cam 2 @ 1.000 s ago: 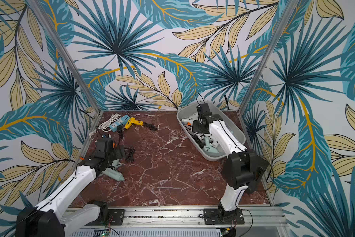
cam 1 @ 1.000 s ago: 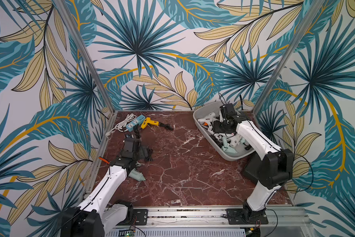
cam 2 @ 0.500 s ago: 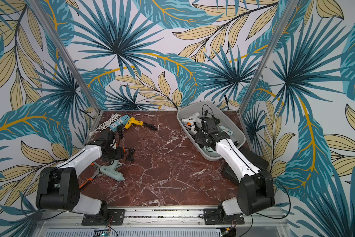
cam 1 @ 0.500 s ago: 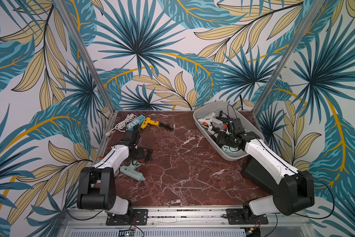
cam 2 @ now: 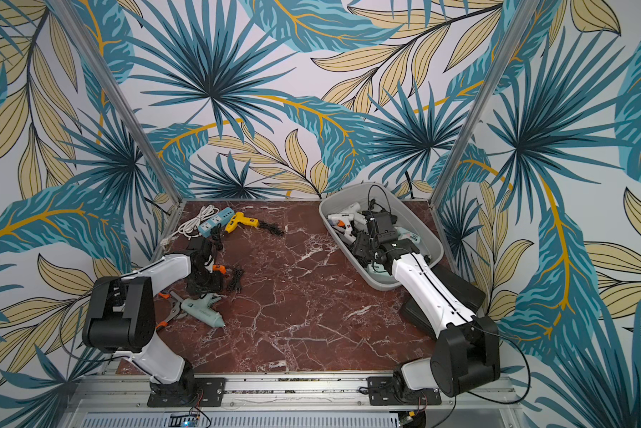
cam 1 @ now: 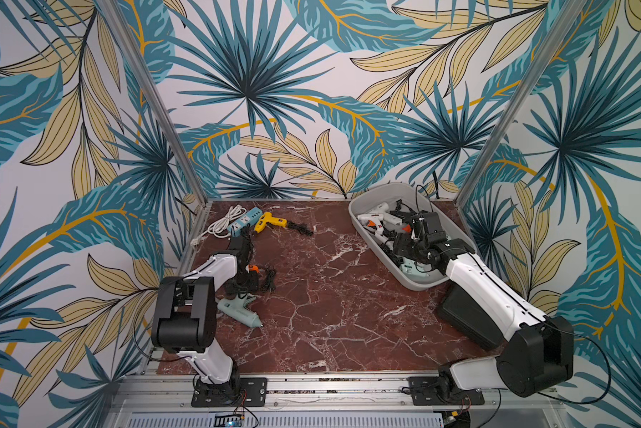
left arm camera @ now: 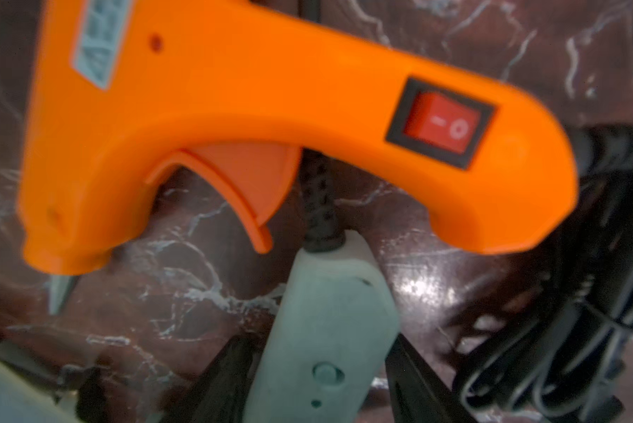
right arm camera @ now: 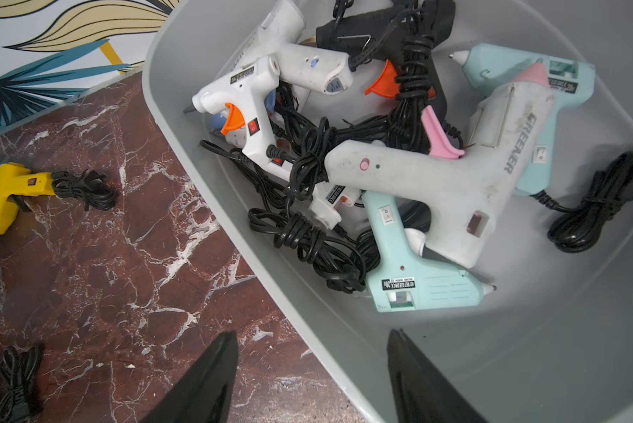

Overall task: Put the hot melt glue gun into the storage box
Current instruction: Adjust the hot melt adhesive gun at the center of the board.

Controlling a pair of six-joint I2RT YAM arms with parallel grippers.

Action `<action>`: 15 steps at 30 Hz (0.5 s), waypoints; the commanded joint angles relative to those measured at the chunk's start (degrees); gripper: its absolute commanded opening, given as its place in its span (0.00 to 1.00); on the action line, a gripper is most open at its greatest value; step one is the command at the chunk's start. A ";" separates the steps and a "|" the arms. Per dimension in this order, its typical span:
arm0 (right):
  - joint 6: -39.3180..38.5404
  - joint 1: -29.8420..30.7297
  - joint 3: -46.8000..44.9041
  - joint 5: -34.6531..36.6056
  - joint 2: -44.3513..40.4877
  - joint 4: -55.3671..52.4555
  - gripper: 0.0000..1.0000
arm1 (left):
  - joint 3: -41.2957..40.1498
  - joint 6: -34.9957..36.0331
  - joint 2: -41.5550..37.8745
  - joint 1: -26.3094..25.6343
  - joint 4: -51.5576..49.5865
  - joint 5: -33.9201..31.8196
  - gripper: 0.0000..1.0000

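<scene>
Roughly: wide bare stretch of marble table off the storage box's long side, twd the L arm. Box wedged in the far R corner; flat black case at its near end, touching or not – can't tell. R gripper released, nothing betw. its fingers, straddling the box's table-side rim; inside, heap of guns + cords. Well apart from the box, across the marble: mint glue gun flat on its side, pale green, black lead out of the grip end. L gripper w/ 1 finger each side of that grip; clenched or not, can't tell. Just beside it, slightly nearer the box: orange glue gun, red rocker switch. Level w/ the box's far end: yellow glue gun.
</scene>
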 commanded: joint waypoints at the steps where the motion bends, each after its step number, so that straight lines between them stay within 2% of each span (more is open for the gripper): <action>1: 0.33 0.39 -0.21 1.42 -0.42 -0.22 0.69 | 1.12 1.14 1.34 0.27 -0.90 2.33 0.53; 6: 0.46 0.48 -0.10 1.29 -0.25 0.13 0.70 | 0.60 0.53 1.48 0.11 1.24 7.22 0.31; 12: 0.30 0.66 0.34 0.93 -0.09 0.20 0.70 | -0.36 -0.54 -0.09 -1.79 2.73 8.38 0.03; 13: 0.29 0.73 0.38 0.74 -0.17 0.20 0.70 | -0.71 -0.70 -0.60 -2.29 3.18 8.93 0.00; 15: 0.22 0.83 0.39 0.35 -0.31 0.43 0.69 | -1.15 -1.02 -1.87 -3.34 3.80 10.01 0.00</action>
